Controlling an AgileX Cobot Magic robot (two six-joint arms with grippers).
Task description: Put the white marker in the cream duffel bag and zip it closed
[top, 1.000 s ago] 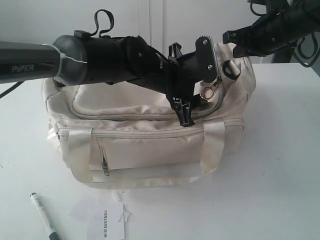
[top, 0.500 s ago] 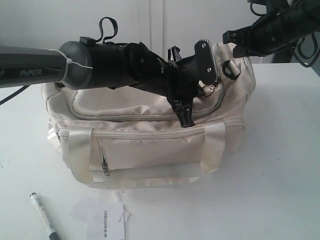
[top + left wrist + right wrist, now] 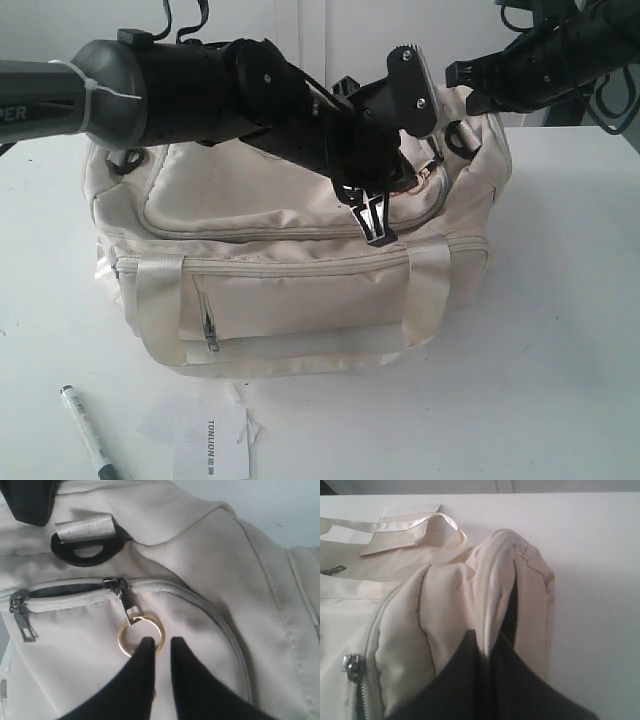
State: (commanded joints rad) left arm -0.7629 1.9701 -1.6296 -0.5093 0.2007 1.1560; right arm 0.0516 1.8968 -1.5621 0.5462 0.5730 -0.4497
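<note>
Bag (image 3: 290, 290) sat mid-bench (image 3: 560, 330), front pocket facing the exterior camera, top zip (image 3: 200, 597) curving over the lid. Marker (image 3: 88, 438) lay flat on the bench outside the bag, off its front left corner, near a paper tag (image 3: 212, 447) but not touching it. It was well apart from both tools, which were up at the bag's top right end.

Left tool (image 3: 161, 645) reached across the lid from the left and pointed roughly level at the zip near the right end. Its fingers (image 3: 140, 680) stood a narrow gap apart, with bare fabric showing between them and nothing clamped. A gold ring (image 3: 141, 634) hung from a slider (image 3: 119, 584). The ring's lower rim met the tip of one finger and lay just beside the gap. A second slider (image 3: 20, 614) sat farther along. The short stretch between the two sliders was parted, showing dark lining. Past the ring slider the zip was closed. A dark D-ring (image 3: 86, 550) sat above the zip on a shiny strap loop.

Right tool (image 3: 487, 647) came in from the upper right. Its jaws were closed, pinching a raised fold of the bag's fabric and seam at that end. White bench showed beyond the fold.
</note>
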